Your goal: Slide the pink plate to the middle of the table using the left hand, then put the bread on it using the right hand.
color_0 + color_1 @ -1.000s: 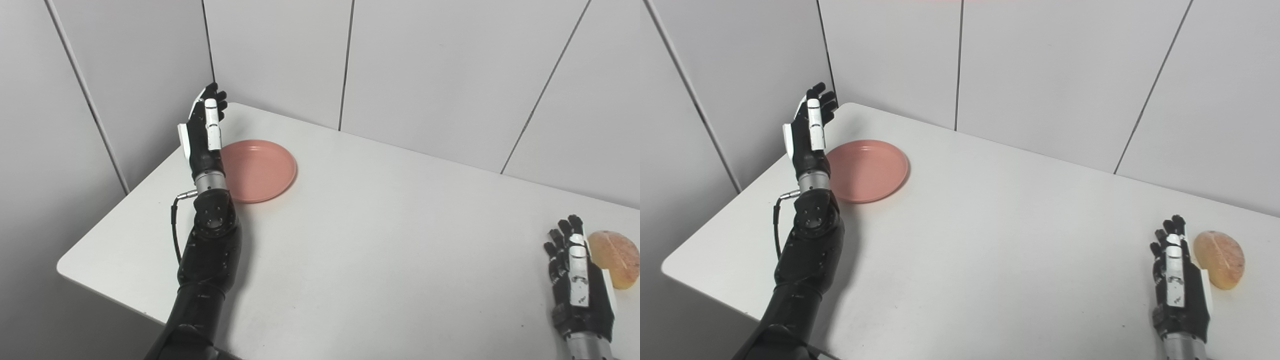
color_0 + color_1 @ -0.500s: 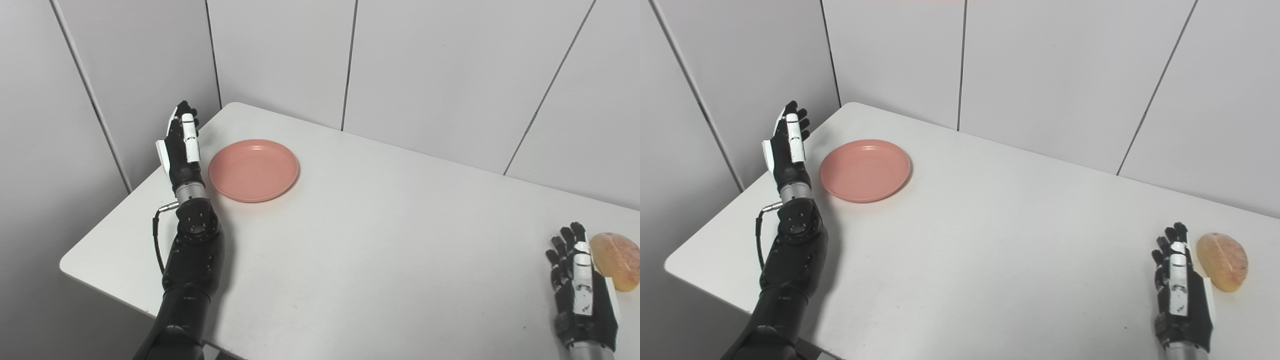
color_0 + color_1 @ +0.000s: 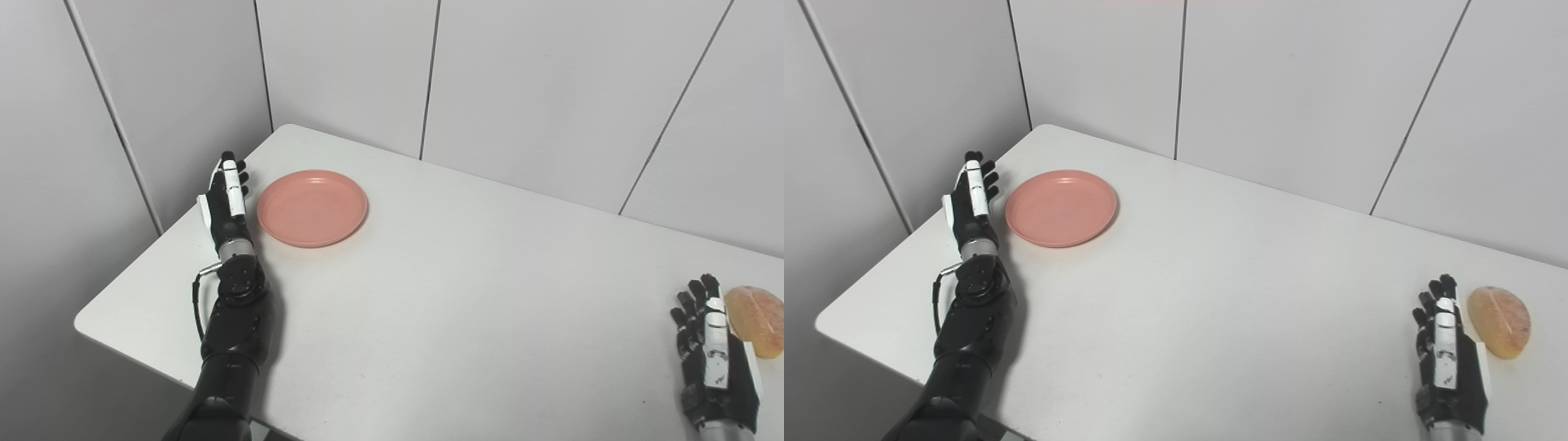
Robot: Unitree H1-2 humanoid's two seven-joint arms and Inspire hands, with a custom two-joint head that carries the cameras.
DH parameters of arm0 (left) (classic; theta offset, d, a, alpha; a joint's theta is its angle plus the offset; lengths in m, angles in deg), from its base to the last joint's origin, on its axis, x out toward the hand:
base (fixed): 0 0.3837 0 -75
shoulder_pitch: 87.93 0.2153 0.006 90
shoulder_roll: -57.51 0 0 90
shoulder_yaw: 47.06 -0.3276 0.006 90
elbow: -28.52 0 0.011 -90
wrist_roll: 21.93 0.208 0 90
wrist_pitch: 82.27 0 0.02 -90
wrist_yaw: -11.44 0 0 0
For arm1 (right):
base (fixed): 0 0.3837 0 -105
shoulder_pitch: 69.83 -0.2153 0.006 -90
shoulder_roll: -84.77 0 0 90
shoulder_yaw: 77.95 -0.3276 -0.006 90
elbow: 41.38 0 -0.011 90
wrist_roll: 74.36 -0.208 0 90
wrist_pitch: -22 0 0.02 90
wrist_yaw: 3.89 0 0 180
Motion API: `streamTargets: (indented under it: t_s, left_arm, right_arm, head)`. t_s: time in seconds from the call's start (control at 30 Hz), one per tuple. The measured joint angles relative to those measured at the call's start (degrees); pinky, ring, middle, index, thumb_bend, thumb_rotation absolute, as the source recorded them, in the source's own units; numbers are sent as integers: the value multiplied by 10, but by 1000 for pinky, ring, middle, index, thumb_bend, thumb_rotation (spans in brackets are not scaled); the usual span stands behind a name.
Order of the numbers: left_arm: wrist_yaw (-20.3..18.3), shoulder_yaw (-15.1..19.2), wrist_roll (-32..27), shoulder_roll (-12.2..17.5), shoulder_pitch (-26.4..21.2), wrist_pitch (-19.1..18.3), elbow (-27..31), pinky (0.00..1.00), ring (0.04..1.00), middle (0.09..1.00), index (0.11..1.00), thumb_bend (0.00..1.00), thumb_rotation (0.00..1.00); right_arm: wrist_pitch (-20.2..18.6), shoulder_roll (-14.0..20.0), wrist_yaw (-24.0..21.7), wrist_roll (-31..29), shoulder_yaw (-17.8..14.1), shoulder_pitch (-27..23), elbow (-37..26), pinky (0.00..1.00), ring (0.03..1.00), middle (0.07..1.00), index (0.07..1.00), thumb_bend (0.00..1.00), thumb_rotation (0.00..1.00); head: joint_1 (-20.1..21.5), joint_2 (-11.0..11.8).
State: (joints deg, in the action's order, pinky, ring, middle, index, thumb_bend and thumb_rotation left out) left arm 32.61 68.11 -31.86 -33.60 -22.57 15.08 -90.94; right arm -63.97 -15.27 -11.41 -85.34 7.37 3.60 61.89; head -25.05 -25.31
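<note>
A round pink plate (image 3: pixel 312 207) lies flat near the table's far left corner. My left hand (image 3: pixel 224 197) stands edge-on just left of the plate, open, fingers straight and pointing away; a narrow gap separates it from the rim. The bread (image 3: pixel 1500 320), a golden oval roll, lies at the right side of the table. My right hand (image 3: pixel 1444 353) rests open on the table just left of the bread, holding nothing.
The white table (image 3: pixel 465 294) runs between the plate and the bread. Grey wall panels (image 3: pixel 343 67) close in behind and to the left. The table's left edge (image 3: pixel 153 236) lies close to my left arm.
My left hand has dropped from a raised spot over the plate's left rim down to the table beside the plate. The camera has shifted slightly. The right hand has barely moved.
</note>
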Motion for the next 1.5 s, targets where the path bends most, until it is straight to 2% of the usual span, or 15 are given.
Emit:
streamTargets:
  t_s: [0.37, 0.83, 1.07, 1.5]
  left_arm:
    - [-36, -22, -14, -3, -6, -23, -4, 866, 848, 832, 822, 546, 1000]
    - [-45, -51, -14, -13, -18, -36, -11, 858, 843, 827, 808, 545, 1000]
    - [-64, -61, -14, -20, -20, -40, -11, 863, 847, 832, 818, 544, 1000]
    - [-104, -118, -2, -53, -23, -46, -1, 848, 847, 828, 813, 506, 1000]
  right_arm:
    - [-11, -3, 7, 0, 0, 1, -6, 1000, 1000, 1000, 1000, 473, 926]
    - [-11, -5, 10, -1, 0, 1, -13, 1000, 1000, 1000, 1000, 496, 893]
    - [-11, -9, 12, -1, 0, 1, -13, 1000, 1000, 1000, 1000, 504, 877]
    - [-10, -9, 11, -1, 0, 0, -6, 1000, 1000, 1000, 1000, 524, 853]
  head:
    - [1, -1]
    - [5, -2]
    - [8, -2]
    - [22, -4]
